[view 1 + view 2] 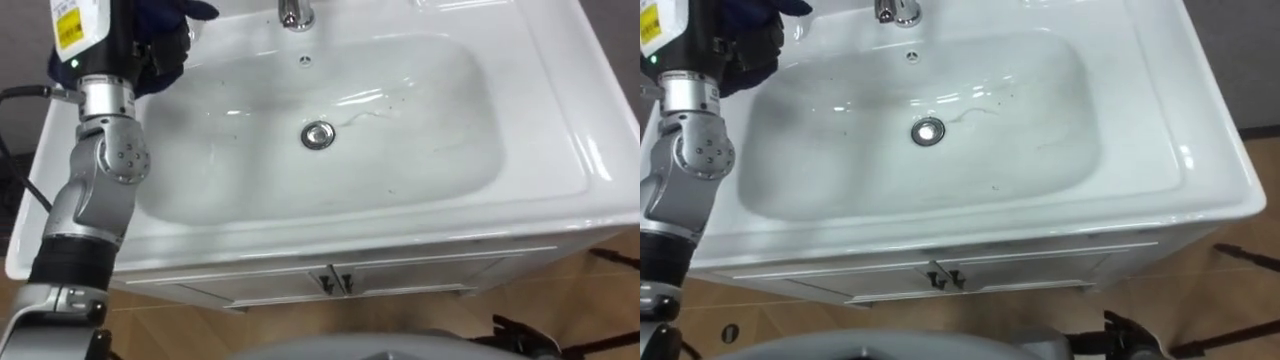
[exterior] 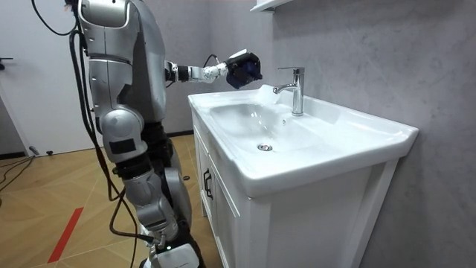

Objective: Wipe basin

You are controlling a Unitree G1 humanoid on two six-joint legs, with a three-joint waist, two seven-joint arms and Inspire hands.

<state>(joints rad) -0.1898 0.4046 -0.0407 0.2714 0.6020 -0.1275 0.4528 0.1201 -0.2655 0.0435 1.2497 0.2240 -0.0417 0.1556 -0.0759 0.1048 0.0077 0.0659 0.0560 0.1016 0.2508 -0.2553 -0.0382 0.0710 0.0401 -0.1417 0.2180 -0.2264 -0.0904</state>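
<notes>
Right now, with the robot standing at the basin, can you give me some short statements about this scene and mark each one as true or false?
1. The left hand is raised near the back left corner of the basin, left of the tap. True.
2. The drain lies at the bottom of the basin. True.
3. The doors under the basin stand open. False: both are shut.
4. The tap stands at the front edge, nearest the robot. False: it stands at the back edge, by the wall.
</notes>
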